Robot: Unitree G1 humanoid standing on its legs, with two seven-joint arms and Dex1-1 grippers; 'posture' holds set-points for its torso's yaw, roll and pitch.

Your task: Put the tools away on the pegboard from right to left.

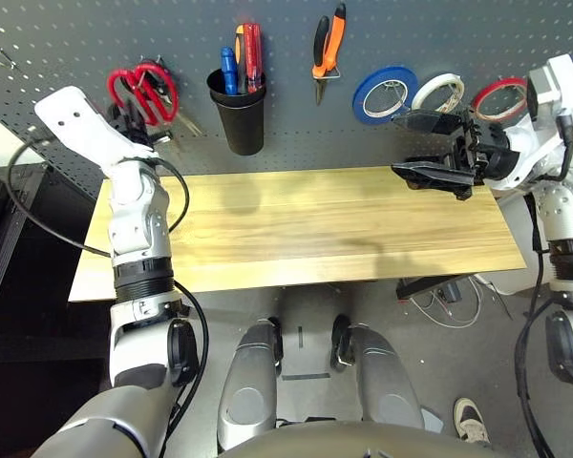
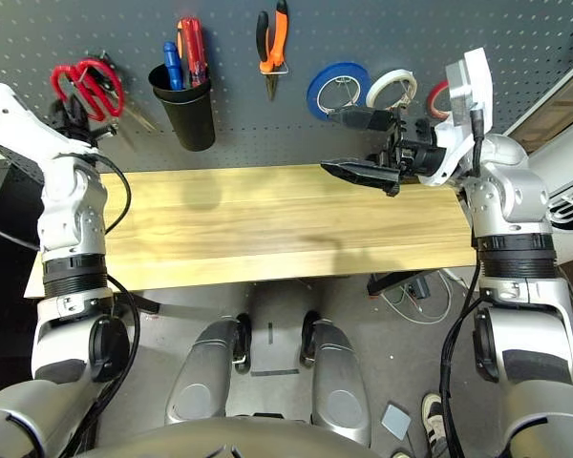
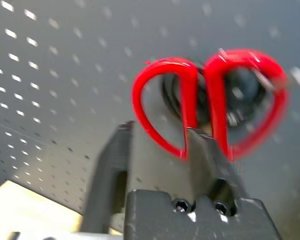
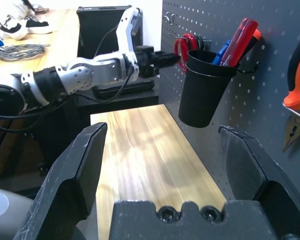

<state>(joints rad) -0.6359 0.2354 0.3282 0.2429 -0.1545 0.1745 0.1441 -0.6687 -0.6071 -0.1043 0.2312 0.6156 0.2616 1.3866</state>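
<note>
Head view: red tape ring (image 1: 499, 97), pliers (image 1: 328, 46) and screwdriver (image 1: 252, 55) sit on the pegboard (image 1: 382, 19); worktop (image 1: 296, 229) bare. Left wrist view: my left claw (image 3: 160, 137) is opening and moving off the red-handled scissors (image 3: 210, 100), left on their hook. Right wrist view: my right claw (image 4: 162, 150) gapes wide, empty.

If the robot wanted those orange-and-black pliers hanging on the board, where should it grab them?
Probably across both handles of the pliers, coming straight at the pegboard from the front: they hang nose-down on a hook, handles uppermost, so they lift up and off.
</note>
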